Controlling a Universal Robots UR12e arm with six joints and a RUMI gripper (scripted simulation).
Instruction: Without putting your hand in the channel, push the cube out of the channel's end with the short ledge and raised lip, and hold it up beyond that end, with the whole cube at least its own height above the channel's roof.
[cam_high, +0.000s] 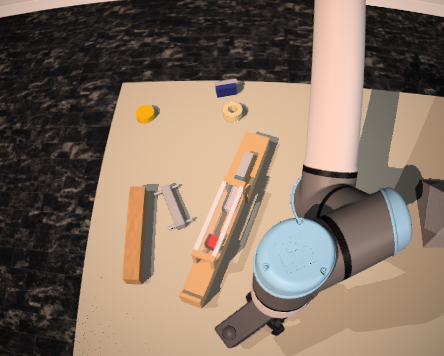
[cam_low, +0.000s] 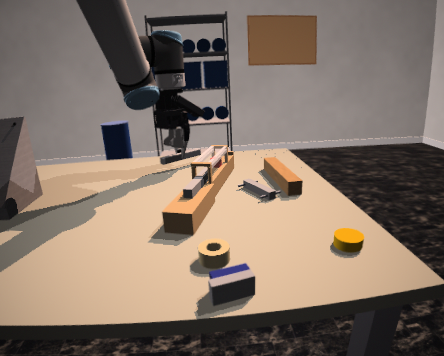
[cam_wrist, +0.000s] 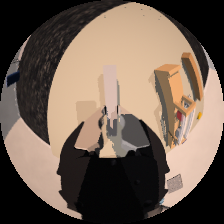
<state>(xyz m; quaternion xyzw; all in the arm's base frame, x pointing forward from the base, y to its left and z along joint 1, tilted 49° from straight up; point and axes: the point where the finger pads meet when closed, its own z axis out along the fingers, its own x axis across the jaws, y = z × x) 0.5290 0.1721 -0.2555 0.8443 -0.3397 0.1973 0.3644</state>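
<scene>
The red cube (cam_high: 212, 242) (cam_low: 216, 159) sits inside the channel (cam_high: 206, 235) (cam_low: 209, 161), between its white rails, on the long wooden base (cam_high: 199, 291) (cam_low: 186, 215) (cam_wrist: 169, 90). A grey block (cam_high: 244, 166) (cam_low: 192, 188) lies on the base at the other end. My gripper (cam_low: 176, 145) (cam_wrist: 111, 106) is beside the cube's end of the channel, outside it, and is shut on a long grey bar (cam_low: 179, 155) (cam_wrist: 110, 85) held low over the table. In the overhead view the arm hides the fingers.
A grey tool with pins (cam_high: 175, 206) (cam_low: 259, 189) and a wooden beam (cam_high: 134, 234) (cam_low: 283, 175) lie beside the channel. A yellow disc (cam_high: 145, 113) (cam_low: 348, 239), a tan ring (cam_high: 233, 109) (cam_low: 214, 252) and a blue-topped block (cam_high: 226, 88) (cam_low: 231, 283) lie beyond the block's end.
</scene>
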